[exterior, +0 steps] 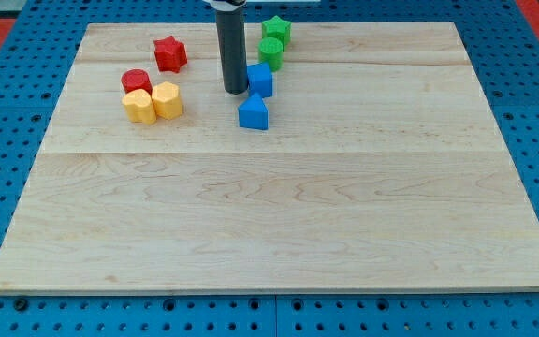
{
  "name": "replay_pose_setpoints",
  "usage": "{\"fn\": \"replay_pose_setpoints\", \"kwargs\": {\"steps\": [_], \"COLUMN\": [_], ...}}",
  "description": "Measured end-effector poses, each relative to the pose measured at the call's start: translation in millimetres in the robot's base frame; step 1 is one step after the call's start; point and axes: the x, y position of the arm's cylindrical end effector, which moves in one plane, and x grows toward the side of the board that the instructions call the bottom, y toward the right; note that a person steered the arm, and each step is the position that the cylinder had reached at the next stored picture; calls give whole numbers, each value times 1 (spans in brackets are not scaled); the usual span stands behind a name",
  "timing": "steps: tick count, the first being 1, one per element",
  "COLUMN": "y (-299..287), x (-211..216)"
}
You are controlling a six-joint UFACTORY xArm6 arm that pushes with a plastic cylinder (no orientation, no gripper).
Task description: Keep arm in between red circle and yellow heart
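The red circle (pixel 136 81) lies at the board's upper left. A yellow heart (pixel 139 106) sits just below it, touching it, and a yellow hexagon-like block (pixel 167 99) sits against the heart's right side. My tip (pixel 234 91) is at the lower end of the dark rod, well to the right of these blocks, just left of a blue cube (pixel 260 80).
A red star (pixel 169 53) lies above the red circle. A blue triangle-like block (pixel 253 112) lies below the blue cube. A green star (pixel 276 30) and a green cylinder (pixel 269 51) lie at the top. The wooden board (pixel 279 206) rests on blue pegboard.
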Motion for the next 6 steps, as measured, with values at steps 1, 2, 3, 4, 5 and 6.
{"fn": "replay_pose_setpoints", "kwargs": {"steps": [1, 2, 3, 4, 5, 6], "y": [-33, -77, -107, -110, -114, -132], "x": [1, 9, 21, 32, 19, 20]}}
